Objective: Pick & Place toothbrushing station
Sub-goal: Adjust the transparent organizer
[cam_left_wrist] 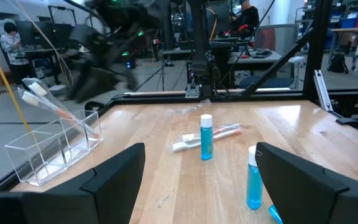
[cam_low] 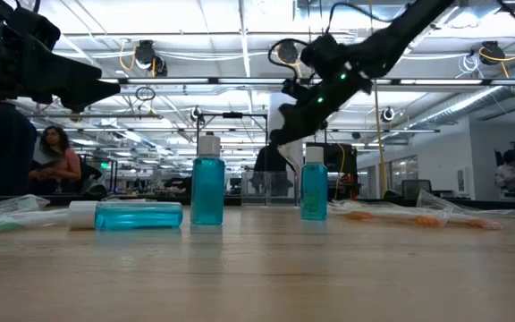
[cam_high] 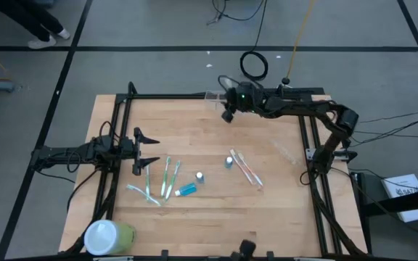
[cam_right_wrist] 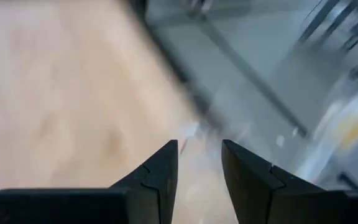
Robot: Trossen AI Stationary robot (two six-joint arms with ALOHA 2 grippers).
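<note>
Left wrist view: toothbrushing station point(cam_left_wrist: 55, 146) clear, compartmented, holding wrapped toothbrush point(cam_left_wrist: 58, 109).

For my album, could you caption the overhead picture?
Right tool hovers by the clear holder at the table's far edge; left tool waits open beside toothbrushes.

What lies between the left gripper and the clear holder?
Only bare table: in the high view nothing lies between the left gripper and the holder.
</note>
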